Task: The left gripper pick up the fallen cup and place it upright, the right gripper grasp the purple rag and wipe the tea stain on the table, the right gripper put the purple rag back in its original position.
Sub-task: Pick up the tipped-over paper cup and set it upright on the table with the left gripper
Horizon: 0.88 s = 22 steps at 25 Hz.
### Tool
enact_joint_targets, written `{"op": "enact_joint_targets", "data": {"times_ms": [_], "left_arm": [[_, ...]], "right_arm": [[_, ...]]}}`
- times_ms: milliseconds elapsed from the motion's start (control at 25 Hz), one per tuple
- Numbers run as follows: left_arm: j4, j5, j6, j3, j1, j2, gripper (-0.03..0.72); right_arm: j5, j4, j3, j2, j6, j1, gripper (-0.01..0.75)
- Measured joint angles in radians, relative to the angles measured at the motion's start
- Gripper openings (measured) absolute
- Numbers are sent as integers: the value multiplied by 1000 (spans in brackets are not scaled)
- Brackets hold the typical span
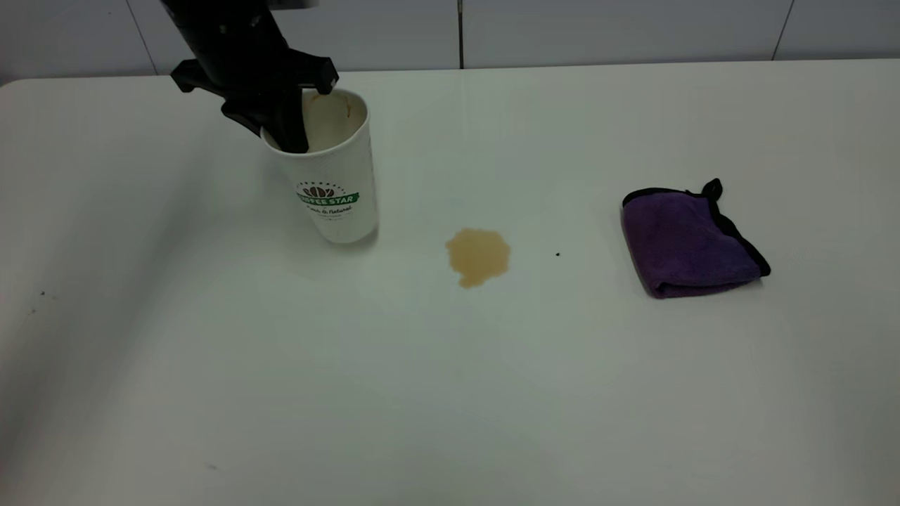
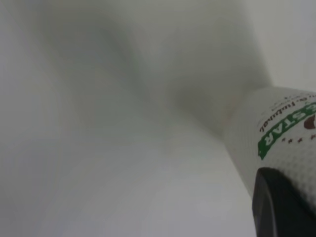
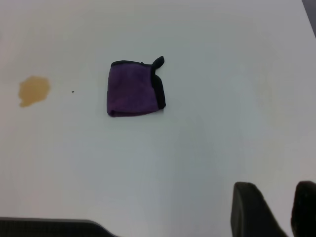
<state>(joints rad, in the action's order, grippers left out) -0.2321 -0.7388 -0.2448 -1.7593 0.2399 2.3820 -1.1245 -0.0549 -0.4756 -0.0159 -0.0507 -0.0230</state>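
The cup [image 1: 330, 176] hangs tilted just over the table [image 1: 450, 393] at the back left. My left gripper [image 1: 281, 130] is shut on its rim, one finger inside and one outside. In the left wrist view a black finger [image 2: 276, 207] presses on the cup's dimpled wall [image 2: 276, 133]. The tea stain [image 1: 478, 256] lies right of the cup. The purple rag [image 1: 685, 242] lies folded at the right. The right wrist view shows the rag [image 3: 133, 90] and the stain [image 3: 33, 90] far from my right gripper [image 3: 279, 197], which is empty with its fingers partly open.
A tiny dark speck [image 1: 557, 254] lies between the stain and the rag. A grey tiled wall [image 1: 598, 28] runs behind the table's far edge. The right arm is out of the exterior view.
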Motion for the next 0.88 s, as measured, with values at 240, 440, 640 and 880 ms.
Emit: {"op": "enact_joint_targets", "data": {"times_ms": [240,440,640,880], "left_arm": [[76,-5,56,-49,6,36,-26],[77,1,57,-54,7,52,-22],[77,1,47,-54,8,72,-13],[77,1,46,-54,8,72,37]], "right_arm": [[0,0,0,0,0,0,238],[0,0,0,0,0,0,238],[0,0,0,0,0,0,238],[0,0,0,0,0,0,238]]}}
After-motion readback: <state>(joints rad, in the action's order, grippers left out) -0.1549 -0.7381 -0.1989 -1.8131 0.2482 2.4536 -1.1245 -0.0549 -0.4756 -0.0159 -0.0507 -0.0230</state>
